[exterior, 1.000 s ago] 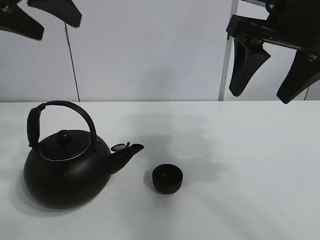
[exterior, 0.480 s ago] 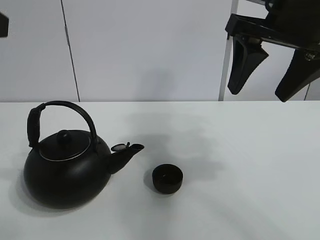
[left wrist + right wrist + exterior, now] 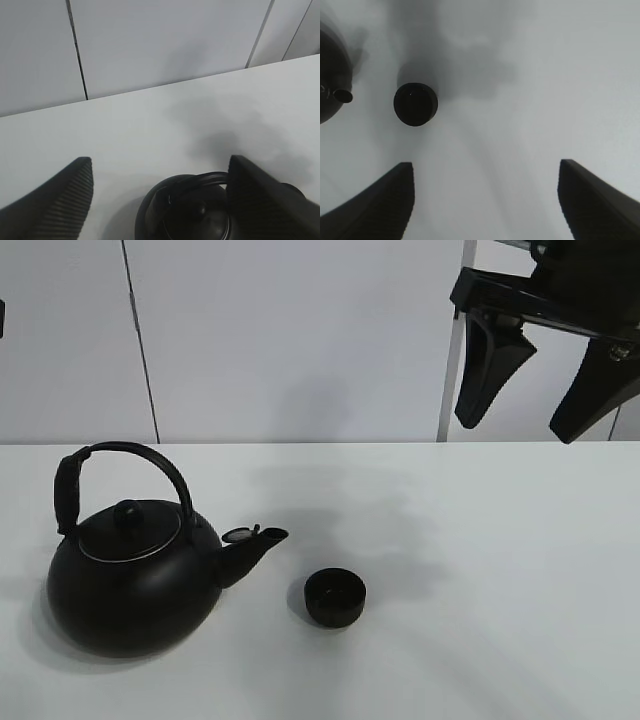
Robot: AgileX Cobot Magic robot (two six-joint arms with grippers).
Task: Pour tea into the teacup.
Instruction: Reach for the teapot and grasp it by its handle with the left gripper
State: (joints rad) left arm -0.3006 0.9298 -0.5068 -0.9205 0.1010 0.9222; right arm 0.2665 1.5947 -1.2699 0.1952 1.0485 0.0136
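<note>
The small black teacup (image 3: 335,597) stands on the white table (image 3: 500,620), just right of the spout of the big black kettle (image 3: 130,575). My right gripper (image 3: 540,390) hangs high at the back right, open and empty, well above and right of the cup. In the right wrist view the teacup (image 3: 415,104) lies off to one side of the open gripper (image 3: 485,200), with the kettle (image 3: 331,70) at the frame's edge. In the left wrist view my left gripper (image 3: 160,200) is open, high over the kettle (image 3: 192,215), holding nothing. In the exterior high view only a sliver of it shows at the left edge.
A white panelled wall (image 3: 300,340) rises behind the table. A metal post (image 3: 455,350) stands at the back right near the right gripper. White tabletop stretches right of the cup.
The left gripper has drawn away to the upper left, almost out of the exterior high view. The right gripper has barely shifted. Kettle and teacup have not moved.
</note>
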